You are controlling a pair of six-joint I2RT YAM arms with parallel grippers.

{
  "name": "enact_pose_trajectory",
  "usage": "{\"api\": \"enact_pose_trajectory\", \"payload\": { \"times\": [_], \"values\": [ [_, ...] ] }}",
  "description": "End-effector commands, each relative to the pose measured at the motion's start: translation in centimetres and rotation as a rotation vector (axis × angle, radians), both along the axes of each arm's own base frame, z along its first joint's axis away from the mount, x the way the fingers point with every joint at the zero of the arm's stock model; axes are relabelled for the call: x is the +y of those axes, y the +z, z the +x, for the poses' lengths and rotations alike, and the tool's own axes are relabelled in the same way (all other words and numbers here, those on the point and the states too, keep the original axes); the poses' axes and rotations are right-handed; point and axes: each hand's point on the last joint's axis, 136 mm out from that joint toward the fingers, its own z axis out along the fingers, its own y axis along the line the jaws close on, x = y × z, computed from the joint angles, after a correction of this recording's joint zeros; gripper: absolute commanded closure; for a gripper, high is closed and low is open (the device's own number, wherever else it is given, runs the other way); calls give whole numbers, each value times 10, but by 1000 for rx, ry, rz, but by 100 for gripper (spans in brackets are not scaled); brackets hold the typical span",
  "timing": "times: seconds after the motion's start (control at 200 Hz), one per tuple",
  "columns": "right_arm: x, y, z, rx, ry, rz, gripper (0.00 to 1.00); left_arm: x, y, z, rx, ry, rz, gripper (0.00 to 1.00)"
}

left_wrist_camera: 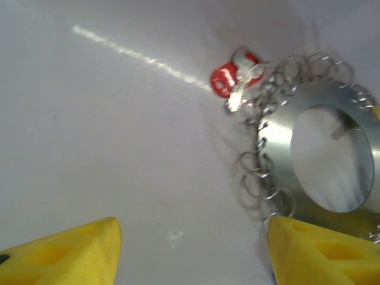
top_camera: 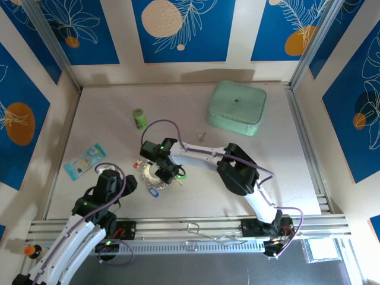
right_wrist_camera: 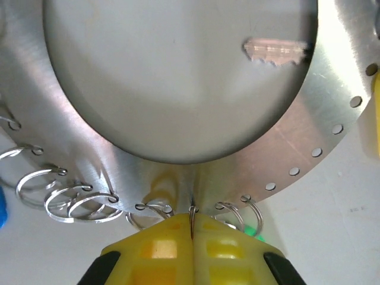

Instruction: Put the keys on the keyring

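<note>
The right gripper (right_wrist_camera: 192, 227) is clamping the keyring (right_wrist_camera: 338, 89) near mid-table.
The pale table (top_camera: 196, 196) is carrying everything. The right gripper's yellow fingers (right_wrist_camera: 160, 249) are pressing together on a small loop (right_wrist_camera: 192, 215) at the keyring's rim. The left gripper (left_wrist_camera: 193, 231) is hovering just beside the keyring, jaws apart, and a red-tagged key (left_wrist_camera: 224, 80) is lying against its looped edge.

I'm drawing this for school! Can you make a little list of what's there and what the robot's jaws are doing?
keyring: flat silver ring, small loops round its rim
right jaws: shut on one small loop
left jaws: open, near the keyring
red key: at the keyring's edge
box: mint green, at the far side
</note>
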Motion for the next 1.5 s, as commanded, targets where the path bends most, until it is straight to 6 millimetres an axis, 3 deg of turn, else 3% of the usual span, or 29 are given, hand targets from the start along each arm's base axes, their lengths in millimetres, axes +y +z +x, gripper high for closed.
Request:
{"api": "enact_pose_trajectory", "payload": {
  "times": [0.0, 0.13, 0.28, 0.43, 0.545, 0.675, 0.92, 1.05, 1.245, 1.495],
  "values": [
    [9, 46, 4, -73, 19, 155, 100, -25, 41, 17, -131, -128, -52, 36],
    [4, 68, 2, -109, 53, 244, 100, -46, 78, 31, -247, -250, -79, 39],
    [-3, 92, 0, -126, 97, 348, 100, -55, 135, 43, -409, -351, -10, 39],
    [-12, 130, 5, -133, 105, 530, 100, -66, 187, 52, -580, -448, 53, 40],
    [-23, 154, 9, -131, 118, 642, 100, -80, 213, 59, -682, -541, 87, 41],
    [-34, 174, 10, -146, 172, 736, 100, -100, 227, 61, -766, -672, 103, 40],
    [-46, 197, -6, -199, 340, 900, 100, -133, 222, 52, -862, -895, 75, 45],
    [-52, 194, -11, -185, 390, 929, 100, -151, 204, 36, -900, -1028, 21, 51],
    [-53, 190, -22, -162, 464, 943, 100, -173, 168, 13, -886, -1216, 11, 68],
    [-48, 190, -36, -173, 558, 949, 100, -194, 141, -7, -865, -1423, 2, 73]
  ]
}}
